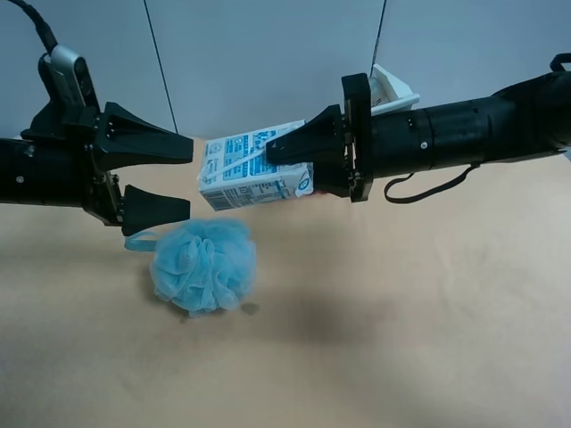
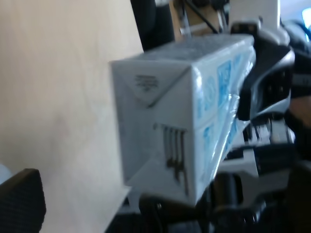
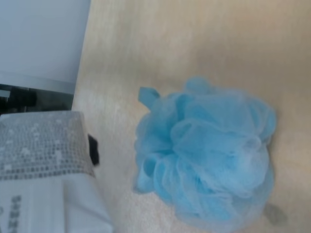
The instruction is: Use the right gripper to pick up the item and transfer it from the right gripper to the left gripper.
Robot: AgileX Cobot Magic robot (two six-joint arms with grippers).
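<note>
The white-and-blue drink carton hangs on its side in the air, held at one end by the right gripper, the arm with the white module at the exterior high view's right. The left gripper, with the grey module, is open. Its two fingers stand above and below the level of the carton's free end, a small gap away. The left wrist view shows the carton's end face close ahead, the right gripper behind it and one left finger. The right wrist view shows the carton's side.
A fluffy blue bath sponge lies on the tan table below the carton and the left gripper; it also fills the right wrist view. A grey surface with thin dark seams lies behind.
</note>
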